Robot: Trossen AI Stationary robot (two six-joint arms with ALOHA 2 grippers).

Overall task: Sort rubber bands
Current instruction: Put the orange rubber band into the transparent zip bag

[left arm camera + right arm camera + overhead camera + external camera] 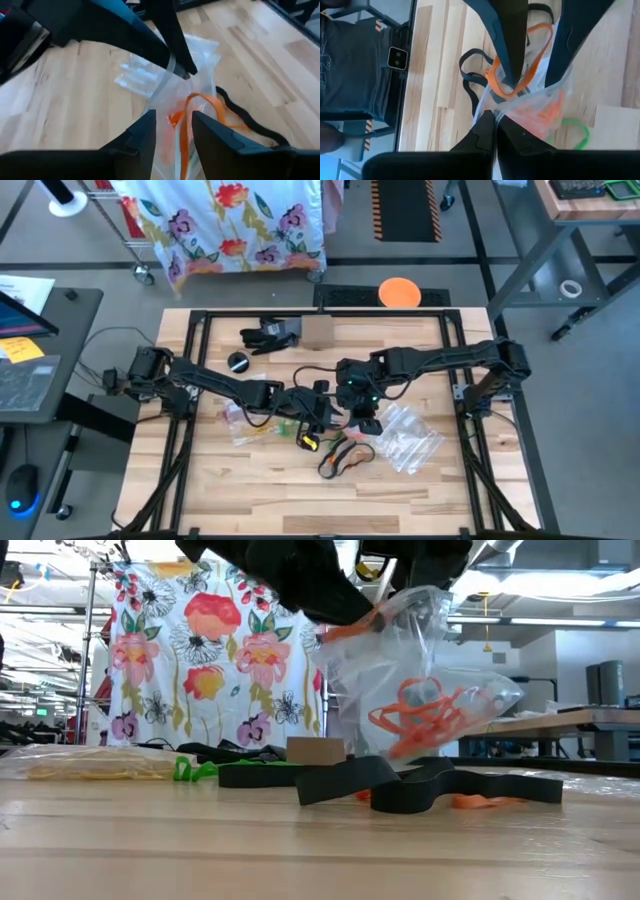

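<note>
floral cloth (pixel 235 225) behind table | orange disc (pixel 399 292) | cardboard box (pixel 316 331)

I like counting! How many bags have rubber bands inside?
2: the orange-band bag hangs from the right gripper; the yellow-band bag lies on the table. More may be hidden.

A robotics lab or workshop is showing here. A pale wooden surface (pixel 250 480) is sitting inside a black metal frame (pixel 190 360) on a grey concrete floor (pixel 100 240). Well beyond the pincers, a rolling rack is carrying a flowered cloth (pixel 235 225), a desk with a computer mouse (pixel 20 478) is standing alongside, and hazard-striped matting (pixel 405 208) is lying by metal workbench legs.
</note>
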